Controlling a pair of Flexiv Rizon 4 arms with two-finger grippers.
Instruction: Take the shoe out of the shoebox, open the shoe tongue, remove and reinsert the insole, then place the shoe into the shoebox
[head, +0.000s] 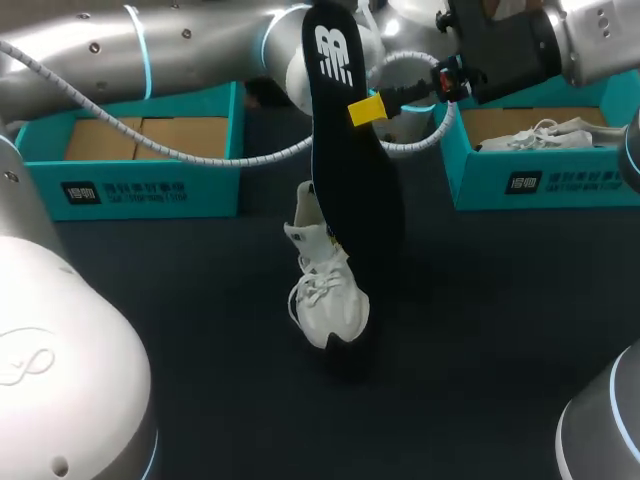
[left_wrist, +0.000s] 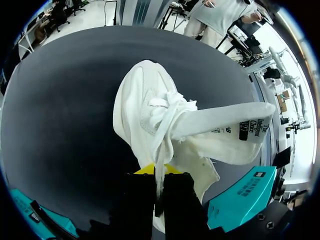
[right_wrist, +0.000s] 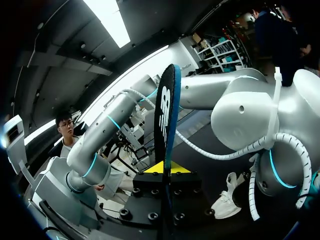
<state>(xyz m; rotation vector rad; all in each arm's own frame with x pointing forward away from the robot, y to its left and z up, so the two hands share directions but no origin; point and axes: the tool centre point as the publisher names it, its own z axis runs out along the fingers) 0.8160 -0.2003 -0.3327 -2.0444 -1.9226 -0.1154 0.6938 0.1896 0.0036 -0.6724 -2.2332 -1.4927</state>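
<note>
The right tool (head: 367, 108) is clenched on the single black insole (head: 345, 170), which it holds upright, partly screening the white shoe (head: 325, 295) from above. The left tool (left_wrist: 159, 171) pinches that shoe's heel edge, with the toe ahead of it on the dark worktop (head: 180, 320). There are two boxes. A teal shoebox (head: 150, 165) sits beside the left arm, and the other shoebox (head: 520, 180), under the right tool, holds a second shoe (head: 540, 135).

Raised insole (head: 350, 150) near shoe (head: 325, 290), shoebox (head: 490, 190) at right
</note>
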